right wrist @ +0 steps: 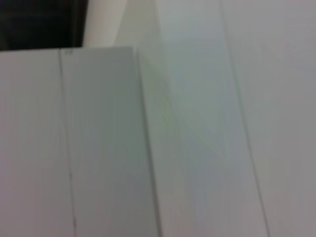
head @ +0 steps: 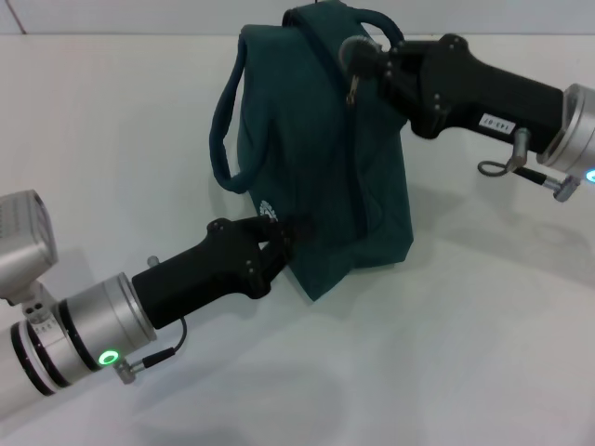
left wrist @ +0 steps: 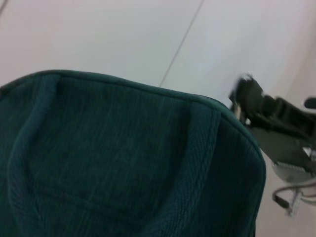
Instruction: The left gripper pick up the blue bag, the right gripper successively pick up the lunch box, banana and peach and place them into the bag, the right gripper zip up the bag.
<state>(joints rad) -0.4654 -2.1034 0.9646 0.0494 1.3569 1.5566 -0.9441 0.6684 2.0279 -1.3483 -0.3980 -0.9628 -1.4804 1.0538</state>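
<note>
The blue-green bag (head: 316,158) stands upright on the white table, its top drawn together. My left gripper (head: 282,238) is low at the bag's left side, shut on its fabric. My right gripper (head: 361,58) is at the top of the bag, its fingers closed at the zipper line, with the small metal zipper pull (head: 353,90) hanging just under them. The bag (left wrist: 113,158) fills the left wrist view, with the right gripper (left wrist: 249,98) beyond its top edge. The lunch box, banana and peach are out of view.
One carry handle (head: 223,139) loops out from the bag's left side. White table (head: 446,353) lies all around the bag. The right wrist view shows mostly white surfaces (right wrist: 197,148).
</note>
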